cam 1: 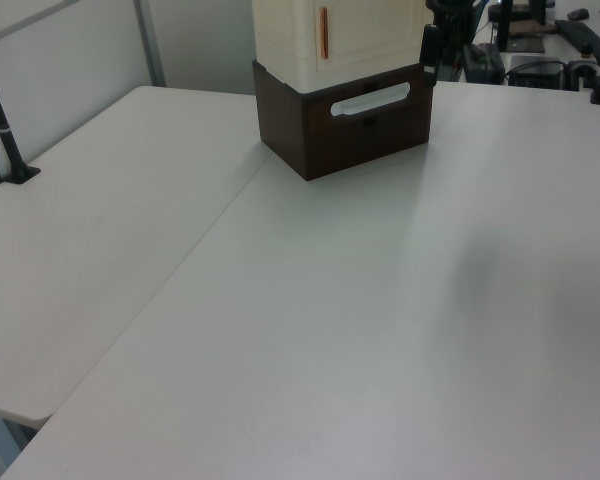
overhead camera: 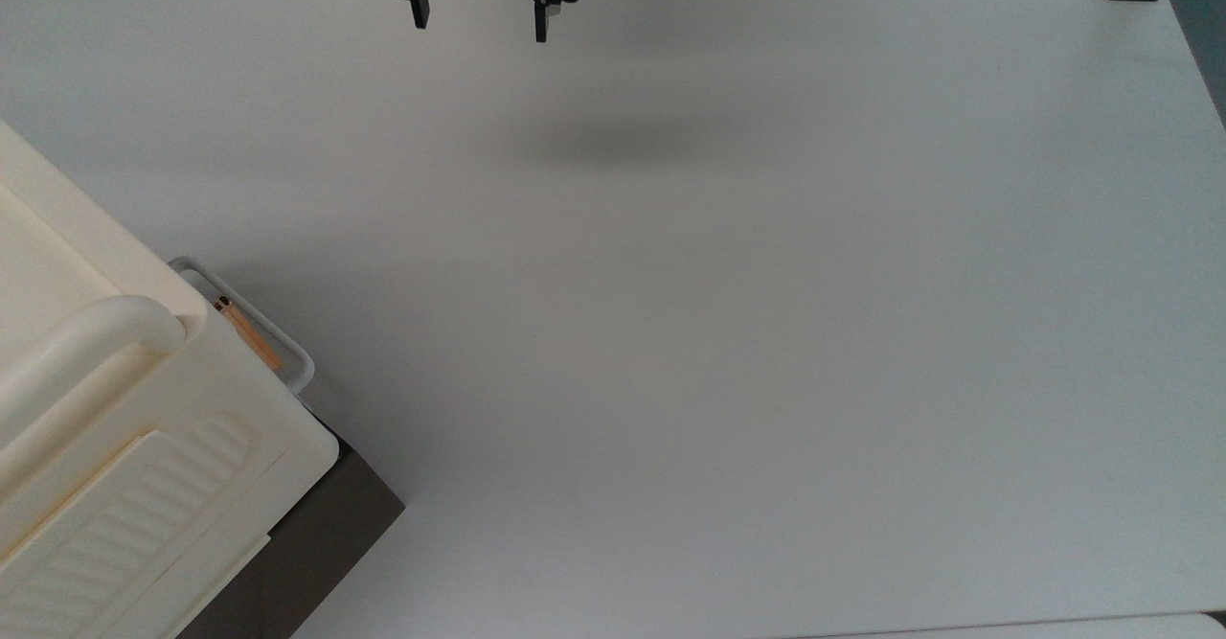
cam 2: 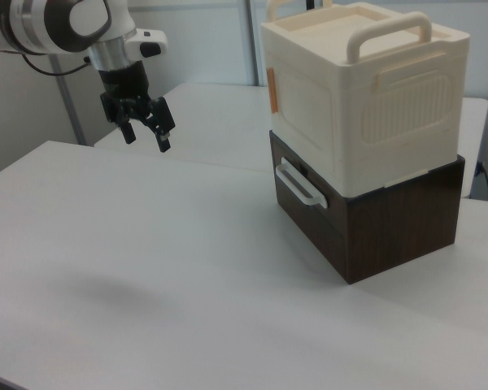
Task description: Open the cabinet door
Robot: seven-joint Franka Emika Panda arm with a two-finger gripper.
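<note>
Right view, upper left: my gripper (cam 2: 145, 135) hangs empty, fingers spread, well apart from the cabinet (cam 2: 366, 122) at frame right, whose stiff, light-looking plastic cabinet door (cam 2: 301, 122) I'd pull by its orange handle (cam 2: 272, 91).

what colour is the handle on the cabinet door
Orange-tan, a thin vertical strip at the edge of the cream cabinet door; the handle shows best in the right view.
</note>
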